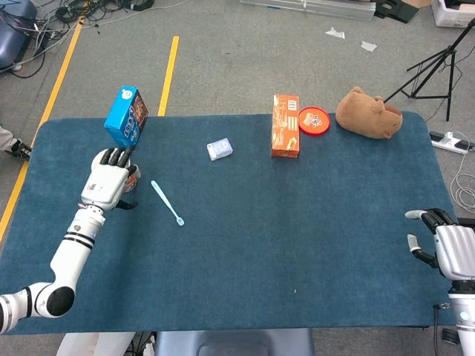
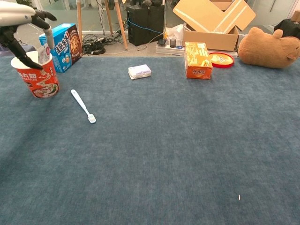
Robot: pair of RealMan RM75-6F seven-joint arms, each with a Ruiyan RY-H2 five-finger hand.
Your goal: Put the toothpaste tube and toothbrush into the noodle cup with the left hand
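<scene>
The red noodle cup stands at the table's left end, and the toothpaste tube sticks up out of it. A pale blue toothbrush lies flat on the cloth just right of the cup. My left hand hovers over the cup with fingers spread and holds nothing. In the head view it hides most of the cup. My right hand hovers at the table's right edge, fingers apart and empty.
A blue box stands just behind the cup. Further back are a small white pack, an orange box, a red dish and a brown plush toy. The blue tablecloth is bare in front.
</scene>
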